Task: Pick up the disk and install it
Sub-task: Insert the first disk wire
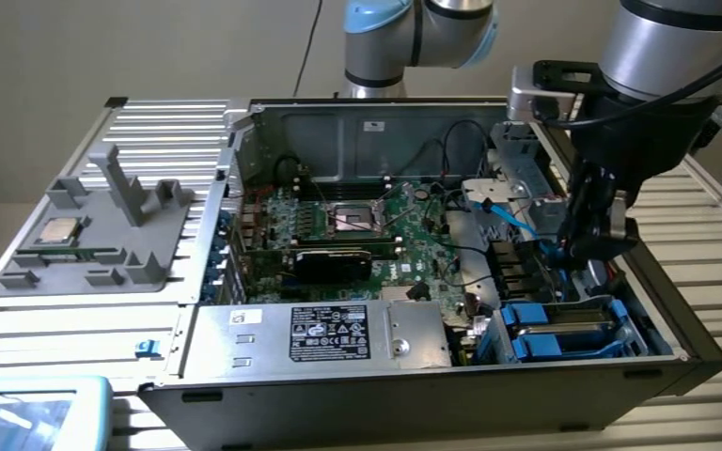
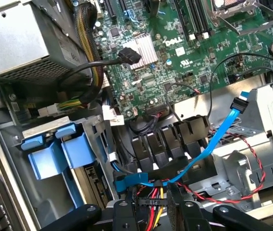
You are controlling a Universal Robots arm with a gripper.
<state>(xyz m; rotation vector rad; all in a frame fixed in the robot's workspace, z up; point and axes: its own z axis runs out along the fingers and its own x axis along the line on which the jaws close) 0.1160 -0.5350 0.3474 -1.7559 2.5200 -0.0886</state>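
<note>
My gripper [image 1: 587, 252] hangs from my arm [image 1: 675, 47] down inside the open computer case [image 1: 436, 404], on the exterior view's right, about halfway between the near and far walls. In the wrist view my gripper [image 2: 153, 219] has its two black fingers [image 2: 124, 216] part-way spread. A bundle of red, yellow and black wires [image 2: 153, 197] shows in the gap between them. I cannot tell whether the fingers touch those wires.

The disk [image 1: 572, 318] sits in the near corner of the case on the exterior view's right. Its grey face lies inside the blue bracket, on the near side of my gripper and apart from it. In the wrist view the bracket's blue tabs mark the disk [image 2: 55, 154], which is beside the power box [image 2: 21, 43].

A light blue cable [image 1: 511, 221] runs through the case just to the exterior view's left of my gripper. In the wrist view this cable [image 2: 208, 144] curves down from the metal cage to a point near my fingers.

The green circuit board [image 1: 374, 235] covers the middle of the case floor. The silver power box [image 1: 323, 334] with a black label lies along the near wall.

Outside the case, on the exterior view's left, a grey tray [image 1: 86, 272] rests on the slatted table [image 1: 699, 216]. It carries a small square chip [image 1: 60, 230].
</note>
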